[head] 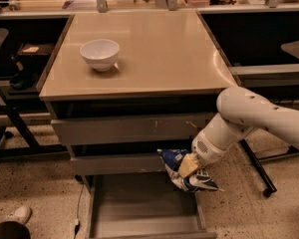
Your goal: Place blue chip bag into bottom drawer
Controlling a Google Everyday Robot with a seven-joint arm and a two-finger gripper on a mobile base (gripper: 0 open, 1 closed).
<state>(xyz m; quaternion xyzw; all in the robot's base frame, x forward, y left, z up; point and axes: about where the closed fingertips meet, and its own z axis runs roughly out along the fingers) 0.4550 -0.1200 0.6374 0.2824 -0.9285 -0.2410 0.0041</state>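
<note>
The blue chip bag (185, 174) is a crinkled dark-blue foil bag with white patches, held in the air over the right rim of the bottom drawer (139, 208). That drawer is pulled out, a plain grey tray with nothing in it. My gripper (188, 166) is shut on the blue chip bag, its yellowish fingers (187, 164) pinching the bag's middle. The white arm reaches in from the right, in front of the cabinet's two upper grey drawer fronts.
A white bowl (99, 54) stands on the beige cabinet top (154, 49) at the left. A dark wheeled frame (261, 173) stands to the right of the cabinet, a black chair base to the left. A shoe (17, 215) shows at the lower left.
</note>
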